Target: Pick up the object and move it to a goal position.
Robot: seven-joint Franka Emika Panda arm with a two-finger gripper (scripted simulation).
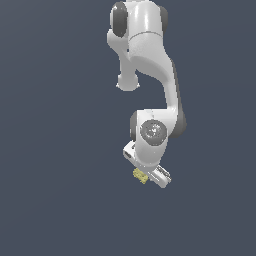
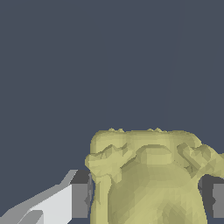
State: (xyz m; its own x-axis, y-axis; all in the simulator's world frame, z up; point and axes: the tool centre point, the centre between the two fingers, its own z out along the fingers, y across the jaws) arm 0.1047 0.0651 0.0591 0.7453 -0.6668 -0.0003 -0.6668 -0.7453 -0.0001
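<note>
The object (image 1: 140,175) is a small pale-yellow blocky piece, seen in the exterior view just under the white arm's wrist. In the wrist view the object (image 2: 148,179) fills the space between my two fingers; a grey pad (image 2: 81,200) presses on one side and another pad (image 2: 217,200) on the other. My gripper (image 1: 144,177) is shut on the object and tilted. In the exterior view the fingers are mostly hidden by the hand and the object.
The white Panda arm (image 1: 150,75) reaches down from the top of the exterior view. Everything around is a plain dark blue-grey ground (image 1: 50,150) with no other objects and no visible goal marker.
</note>
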